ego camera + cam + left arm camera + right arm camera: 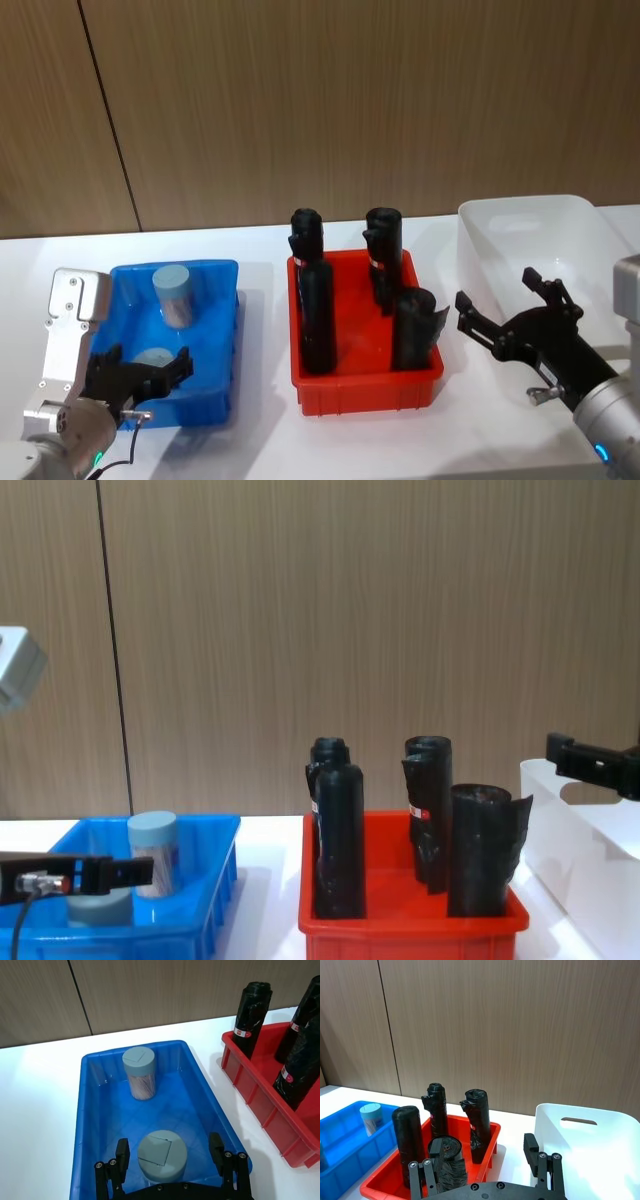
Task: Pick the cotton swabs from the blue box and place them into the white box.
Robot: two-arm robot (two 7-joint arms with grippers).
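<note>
Illegible red-white labels (pixel 242 1033) on black rolls (pixel 255 1005)

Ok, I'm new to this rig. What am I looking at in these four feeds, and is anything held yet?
It's a two-armed robot at a white table. The head camera looks down, the chest camera looks across, and one camera rides on each wrist. The left claw is open, poised over the near cotton swab jar in the blue box; a second jar stands farther back. The right claw hangs open near the white box. Between the two boxes sits a red bin of black rolls. Nothing is held.
</note>
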